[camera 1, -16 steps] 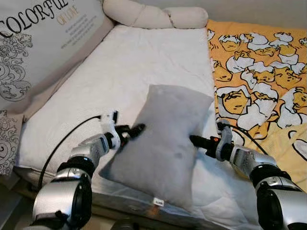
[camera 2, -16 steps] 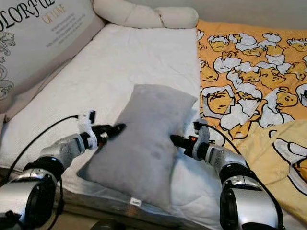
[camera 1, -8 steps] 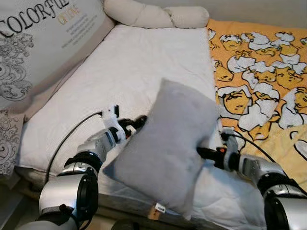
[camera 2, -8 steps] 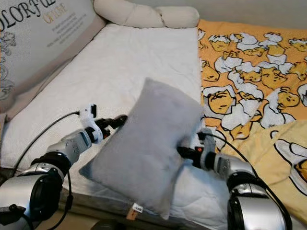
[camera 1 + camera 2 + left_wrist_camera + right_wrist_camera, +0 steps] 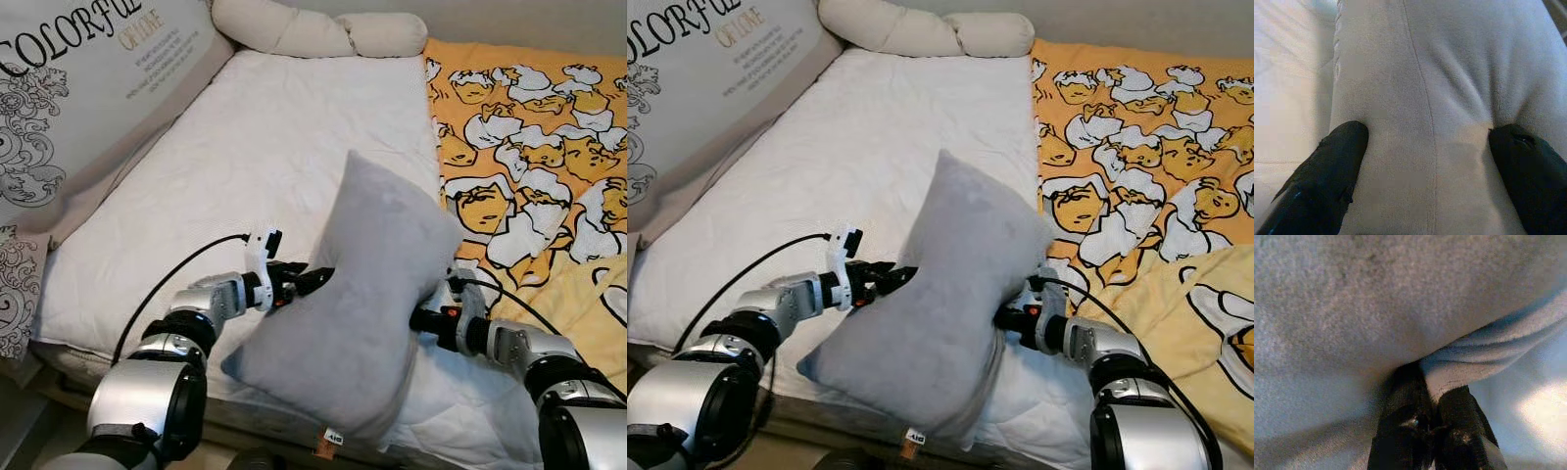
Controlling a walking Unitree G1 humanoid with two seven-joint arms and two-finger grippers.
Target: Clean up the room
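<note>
The grey pillow is up off the white mattress, centre of the frame, tilted on end. The left gripper holds the pillow's left edge between its fingers; the right gripper is pinched tight on a fold of the right edge. So the pickup looks done, the placing is left. The cream bolster lies along the top. There is open mattress ahead toward the upper centre; the orange duck-print blanket crowds the right, the printed cushion the upper left.
</note>
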